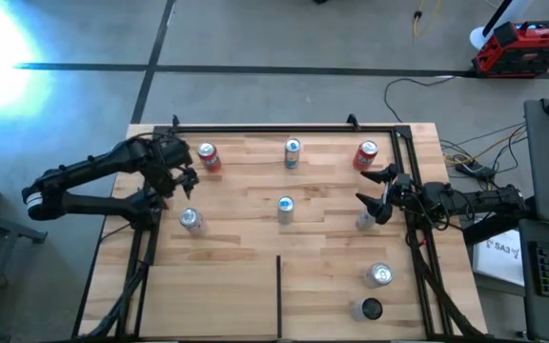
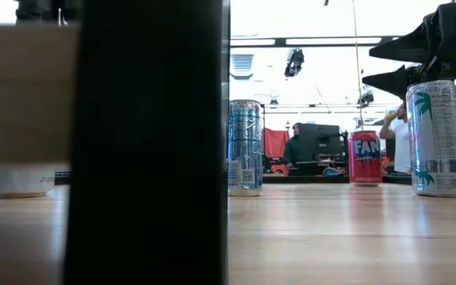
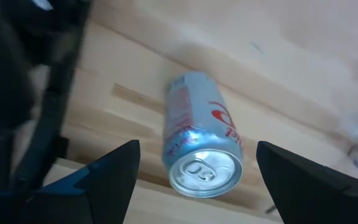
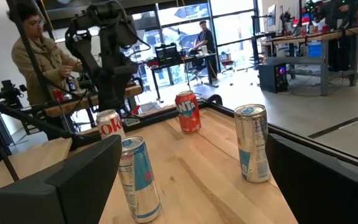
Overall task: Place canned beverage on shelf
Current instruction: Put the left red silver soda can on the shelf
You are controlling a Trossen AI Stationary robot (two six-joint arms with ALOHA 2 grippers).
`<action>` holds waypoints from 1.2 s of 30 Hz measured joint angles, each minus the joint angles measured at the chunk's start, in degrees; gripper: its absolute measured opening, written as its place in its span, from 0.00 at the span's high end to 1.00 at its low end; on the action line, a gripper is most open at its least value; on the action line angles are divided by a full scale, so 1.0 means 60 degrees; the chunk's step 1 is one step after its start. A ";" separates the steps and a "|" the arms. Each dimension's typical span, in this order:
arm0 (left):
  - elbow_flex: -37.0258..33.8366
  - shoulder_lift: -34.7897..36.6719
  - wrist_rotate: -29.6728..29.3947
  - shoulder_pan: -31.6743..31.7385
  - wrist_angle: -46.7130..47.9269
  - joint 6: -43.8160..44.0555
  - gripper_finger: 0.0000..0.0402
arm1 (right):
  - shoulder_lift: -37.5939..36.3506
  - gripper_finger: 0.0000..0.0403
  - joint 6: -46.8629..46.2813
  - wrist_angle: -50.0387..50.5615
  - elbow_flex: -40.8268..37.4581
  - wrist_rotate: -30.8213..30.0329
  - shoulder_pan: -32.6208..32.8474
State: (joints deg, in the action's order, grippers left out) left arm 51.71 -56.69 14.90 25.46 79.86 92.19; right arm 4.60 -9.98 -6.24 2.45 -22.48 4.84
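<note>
The shelf (image 1: 322,248) is a light wooden board at the near left, still empty, and several cans stand upright on the table top in black rails. My left gripper (image 1: 185,179) is open and points down over a silver can with red lettering (image 1: 191,220), near the left rail. In the left wrist view this can (image 3: 191,118) shows from above between the spread fingers of that gripper (image 3: 197,152), which stay clear of it. My right gripper (image 1: 374,195) waits open and level at the right rail, beside a silver can (image 1: 365,222). It shows in the right wrist view (image 4: 191,149) with nothing between its fingers.
Two red cans (image 1: 208,155) (image 1: 367,155) and a silver-blue one (image 1: 292,152) stand along the far rail, and a blue can (image 1: 285,210) stands mid-table. A silver can (image 1: 379,276) and a black can (image 1: 371,309) stand near right. A thin black divider strip (image 1: 278,295) sits at the near edge. A person (image 4: 39,59) stands beyond the left side.
</note>
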 joint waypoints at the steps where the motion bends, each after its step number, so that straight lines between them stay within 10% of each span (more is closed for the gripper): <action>1: -0.0133 -0.0027 0.0157 -0.0009 -0.0145 -0.0004 0.24 | 0.0000 0.05 0.0004 0.0000 -0.0001 0.0000 0.0000; 36: -0.0278 -0.1756 0.0385 -0.2446 -0.1585 0.4473 0.24 | -0.0001 0.05 -0.0008 0.0000 0.0002 0.0000 0.0004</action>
State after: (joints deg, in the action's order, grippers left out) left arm 50.04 -67.22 17.20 10.79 70.35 119.03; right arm 4.59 -10.03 -6.24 2.46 -22.48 4.86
